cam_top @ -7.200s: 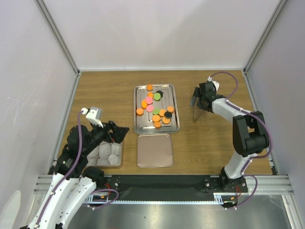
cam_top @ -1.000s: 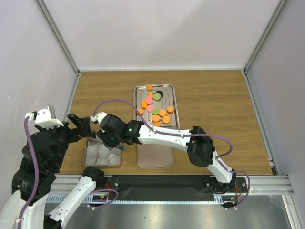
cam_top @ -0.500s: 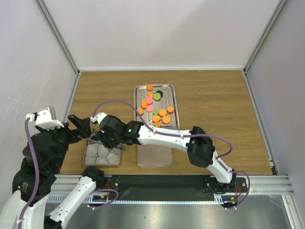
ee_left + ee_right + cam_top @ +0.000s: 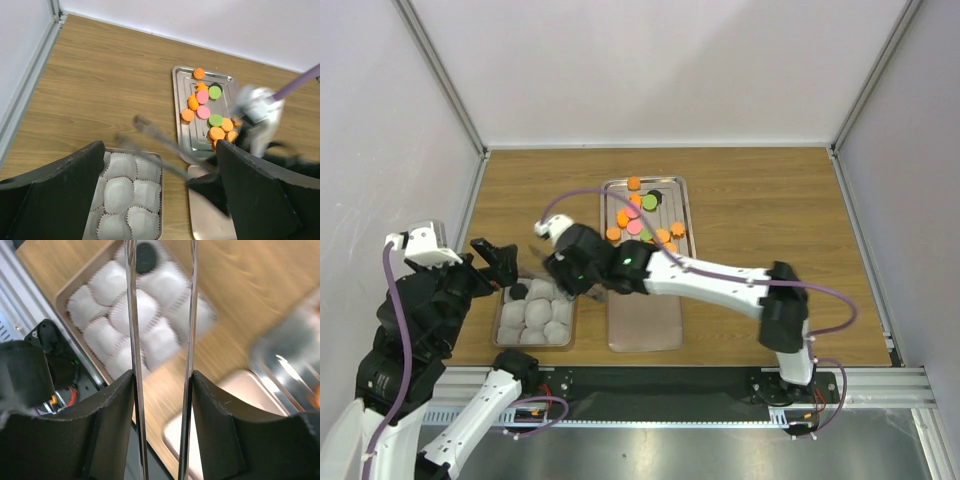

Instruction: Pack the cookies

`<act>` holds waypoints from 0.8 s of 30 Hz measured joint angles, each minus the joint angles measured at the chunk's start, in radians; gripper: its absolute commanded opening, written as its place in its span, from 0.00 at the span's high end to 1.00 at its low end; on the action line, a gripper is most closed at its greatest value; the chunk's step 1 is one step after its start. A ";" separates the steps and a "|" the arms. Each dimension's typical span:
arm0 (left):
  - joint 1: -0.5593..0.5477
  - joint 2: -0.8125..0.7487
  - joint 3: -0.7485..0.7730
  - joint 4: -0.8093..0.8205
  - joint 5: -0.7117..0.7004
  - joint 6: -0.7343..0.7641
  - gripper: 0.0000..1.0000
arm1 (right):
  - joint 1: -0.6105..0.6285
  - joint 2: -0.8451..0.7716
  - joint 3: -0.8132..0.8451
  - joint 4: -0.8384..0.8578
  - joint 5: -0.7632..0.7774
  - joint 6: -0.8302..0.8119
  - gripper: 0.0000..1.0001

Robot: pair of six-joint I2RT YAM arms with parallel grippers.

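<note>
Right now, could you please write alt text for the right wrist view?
The right claw holds thin metal tongs, arms apart, above a box of white paper cups; a black cookie lies in one cup.

The cookies [image 4: 202, 97] look matt, the tray [image 4: 672, 190] glossy metal, the cups [image 4: 119, 190] pleated paper

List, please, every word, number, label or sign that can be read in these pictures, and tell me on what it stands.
None: no view shows any readable text.
The steel tray, the cookies, the box of white cups and the tongs show no marking.
The small parts at the arm bases are too small to tell.
</note>
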 measured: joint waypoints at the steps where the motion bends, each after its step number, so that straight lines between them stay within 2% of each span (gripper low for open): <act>1: 0.000 0.000 -0.008 0.008 0.007 0.000 0.00 | -0.012 -0.038 -0.033 0.002 0.002 0.004 0.48; 8: 0.000 0.005 -0.085 0.080 0.067 0.000 0.00 | -0.155 -0.341 -0.320 0.003 0.075 0.046 0.48; 12: 0.000 0.018 -0.137 0.123 0.103 0.000 0.00 | -0.228 -0.456 -0.507 -0.026 0.097 0.076 0.48; 17: 0.000 0.032 -0.172 0.149 0.137 0.000 0.00 | -0.273 -0.518 -0.663 -0.063 0.100 0.104 0.48; 24: 0.000 0.033 -0.182 0.173 0.155 0.000 0.00 | -0.274 -0.523 -0.725 -0.077 0.100 0.127 0.49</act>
